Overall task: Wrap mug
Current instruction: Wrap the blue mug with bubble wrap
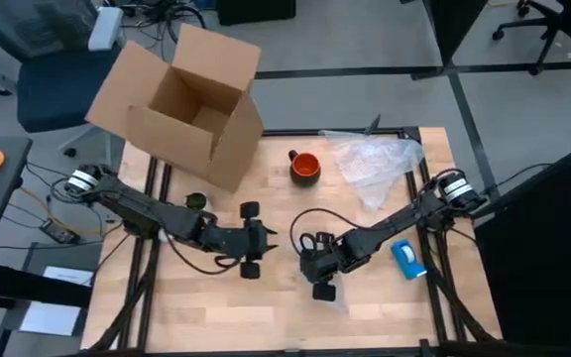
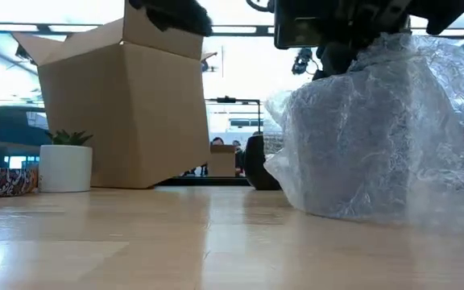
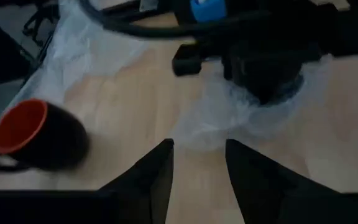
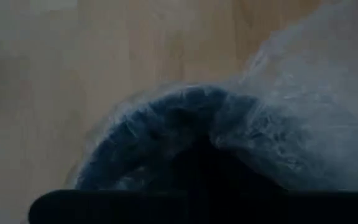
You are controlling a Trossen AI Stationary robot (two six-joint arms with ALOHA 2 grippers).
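Note:
The mug (image 1: 305, 166) stands upright on the table toward the far side, orange inside and dark outside; it also shows in the left wrist view (image 3: 36, 134). My left gripper (image 1: 262, 239) hovers open near the table's middle, on the near side of the mug, with nothing between its fingers. My right gripper (image 1: 310, 268) is to its right, on a dark round thing wrapped in clear bubble wrap (image 2: 369, 129) that stands on the table. More crumpled wrap (image 1: 375, 164) lies to the right of the mug. My right gripper holds the bubble wrap from above, and the wrap (image 4: 303, 93) drapes over its fingers and hides the place of contact. The wrap is around the dark round thing below the gripper, and its lower edge (image 2: 337, 211) rests on the table.
An open cardboard box (image 1: 181, 104) stands at the far left. A blue tape dispenser (image 1: 407, 258) lies beside my right arm, and a small dark round thing (image 1: 195, 200) lies by my left arm. A white pot with a plant (image 2: 65, 165) shows left of the box.

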